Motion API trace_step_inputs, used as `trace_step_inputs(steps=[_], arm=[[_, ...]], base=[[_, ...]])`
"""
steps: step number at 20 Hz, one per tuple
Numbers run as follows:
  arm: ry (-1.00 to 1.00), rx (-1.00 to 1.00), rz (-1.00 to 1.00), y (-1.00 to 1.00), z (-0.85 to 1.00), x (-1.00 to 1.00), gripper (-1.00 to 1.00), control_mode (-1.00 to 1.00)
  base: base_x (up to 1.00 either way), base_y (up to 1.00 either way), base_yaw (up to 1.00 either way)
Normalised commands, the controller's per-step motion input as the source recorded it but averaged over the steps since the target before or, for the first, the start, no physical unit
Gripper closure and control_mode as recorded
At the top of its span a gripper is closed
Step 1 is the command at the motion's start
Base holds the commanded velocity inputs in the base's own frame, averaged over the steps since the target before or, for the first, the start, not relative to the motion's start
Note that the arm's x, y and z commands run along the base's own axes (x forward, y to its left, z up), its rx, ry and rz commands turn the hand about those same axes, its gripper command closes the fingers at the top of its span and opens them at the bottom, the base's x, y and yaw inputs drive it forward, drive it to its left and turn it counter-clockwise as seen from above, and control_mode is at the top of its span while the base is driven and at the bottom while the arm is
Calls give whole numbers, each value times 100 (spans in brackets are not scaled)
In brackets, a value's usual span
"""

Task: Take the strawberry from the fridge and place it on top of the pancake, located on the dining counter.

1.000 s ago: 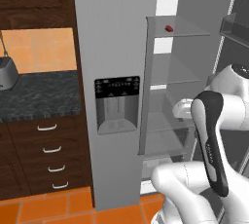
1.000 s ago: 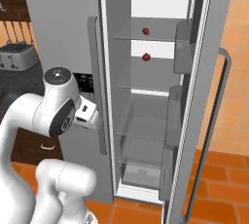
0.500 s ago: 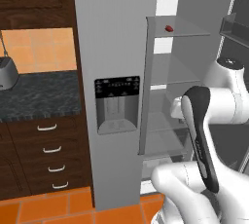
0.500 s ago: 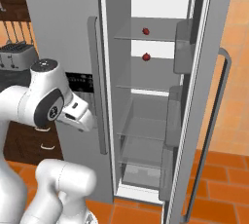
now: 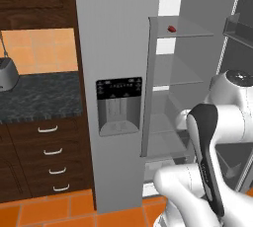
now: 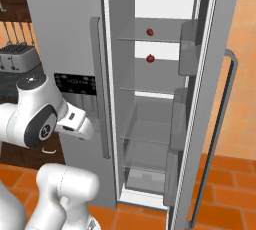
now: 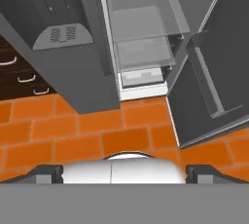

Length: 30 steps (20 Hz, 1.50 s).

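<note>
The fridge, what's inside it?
Inside the open fridge: clear shelves, one small red strawberry on the top shelf and another red fruit below it. The closed left side hides its contents.

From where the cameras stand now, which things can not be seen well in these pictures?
- strawberry, left base view: too small to show detail. The right base view has two red spots; the lower may be a second fruit or a reflection.
- gripper, hand view: the jaws stand wide, cut off by the bottom edge.
- fridge, right base view: the open door hides its right wall.
</note>
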Motion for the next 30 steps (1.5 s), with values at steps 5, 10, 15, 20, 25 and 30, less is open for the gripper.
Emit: trace_step_inputs(steps=[5, 10, 15, 20, 25, 30], arm=[[0, -2, 11, 0, 0, 0, -100, -100], [0, 0, 0, 0, 0, 0, -100, -100], [0, 0, 0, -1, 0, -2, -100, 100], [0, 0, 0, 0, 0, 0, -100, 100], [0, 0, 0, 0, 0, 0, -100, 100], [0, 0, 0, 0, 0, 0, -100, 100]], base=[[0, 0, 0], [0, 0, 0], [-6, -2, -9], [-1, -3, -29], [84, -7, -2], [33, -34, 4]])
